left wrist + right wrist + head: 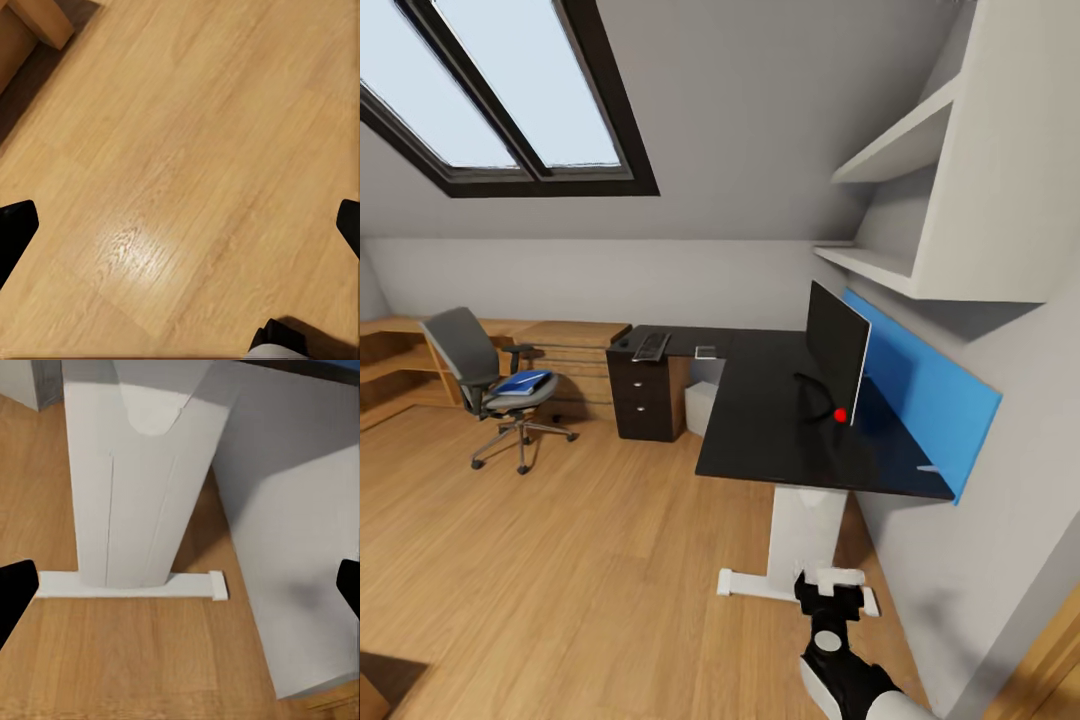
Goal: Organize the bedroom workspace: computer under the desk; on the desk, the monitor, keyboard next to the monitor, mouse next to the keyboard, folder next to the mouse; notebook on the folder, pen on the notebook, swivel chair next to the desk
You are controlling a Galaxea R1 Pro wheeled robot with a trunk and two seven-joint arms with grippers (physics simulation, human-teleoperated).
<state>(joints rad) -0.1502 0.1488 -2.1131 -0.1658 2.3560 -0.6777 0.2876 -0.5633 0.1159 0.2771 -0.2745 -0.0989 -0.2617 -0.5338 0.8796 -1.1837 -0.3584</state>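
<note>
Two big pieces set the stage: the wood floor (560, 560) and the black table (780, 420) against the grey wall. Monitor (838, 352) stands on the table by the blue panel (920, 390). Chair (490, 385) sits well apart from the table, over by the wooden chest (575, 345), folder (522, 381) on its seat. Keyboard (651, 346) lies on the far wing above the drawers (645, 400), a small flat item (706, 352) just beside it; I cannot tell what. A pale box (702, 405) shows under the table, likely the computer. Right arm (840, 650) hangs low near the white leg (135, 480). Both sets of jaws spread wide, holding nothing. Looks like the approach stage; next calls for rolling towards the chair to fetch that folder
</note>
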